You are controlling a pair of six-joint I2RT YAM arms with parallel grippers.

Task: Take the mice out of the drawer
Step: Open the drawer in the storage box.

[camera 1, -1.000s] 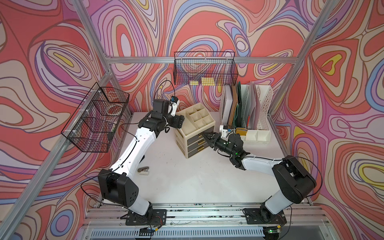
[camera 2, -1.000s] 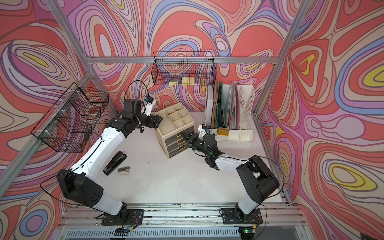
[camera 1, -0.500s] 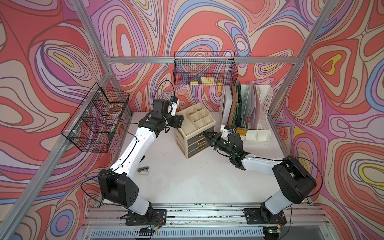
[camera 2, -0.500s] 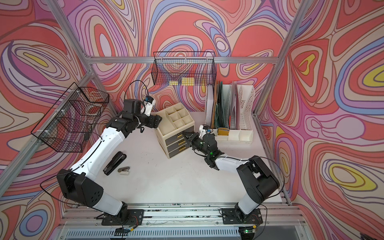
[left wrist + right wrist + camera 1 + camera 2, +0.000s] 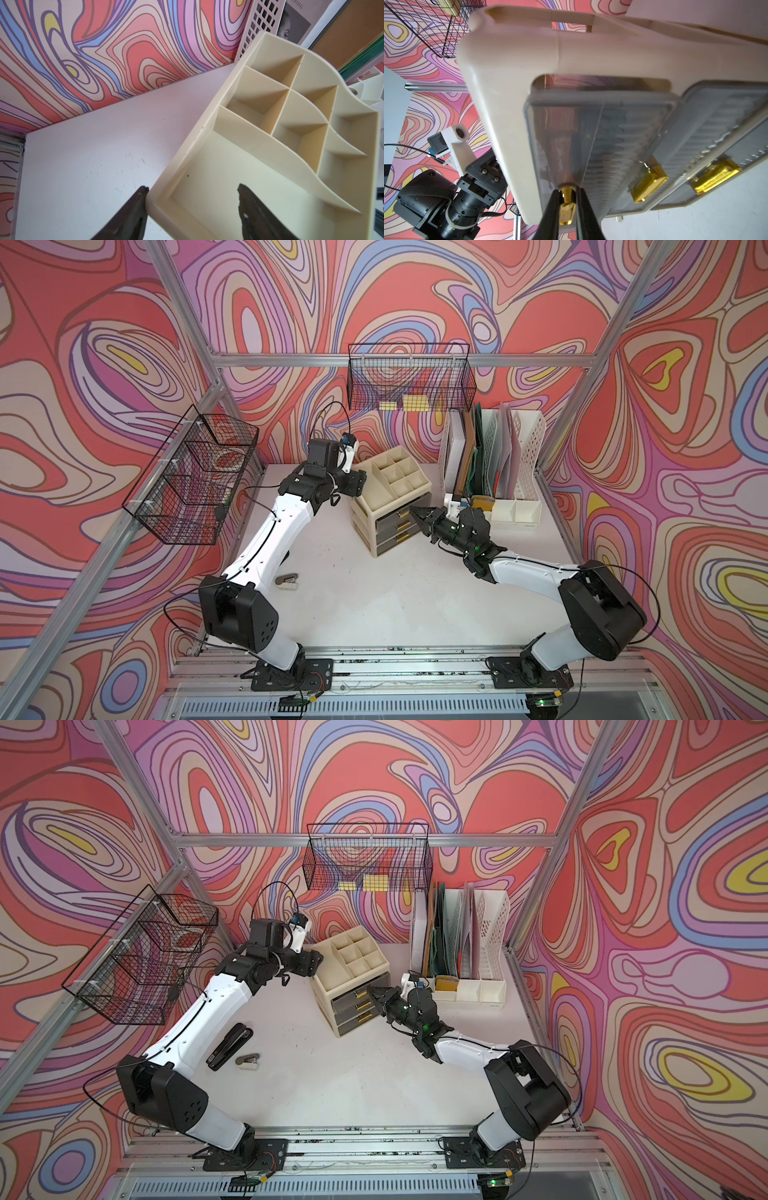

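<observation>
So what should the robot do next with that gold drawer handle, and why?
Probably pull the top drawer straight outward. The right pincer is closed on its gold handle, no mice are visible through the cloudy front, and the left pincer stands open astride the organizer's corner wall, seemingly placed to brace it.

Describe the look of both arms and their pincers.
The left arm and right arm have white shells, bulky black joints and looping black cables. Each wrist carries a white camera mount. The left pincer and right pincer have slim, tapering dark fingers.
</observation>
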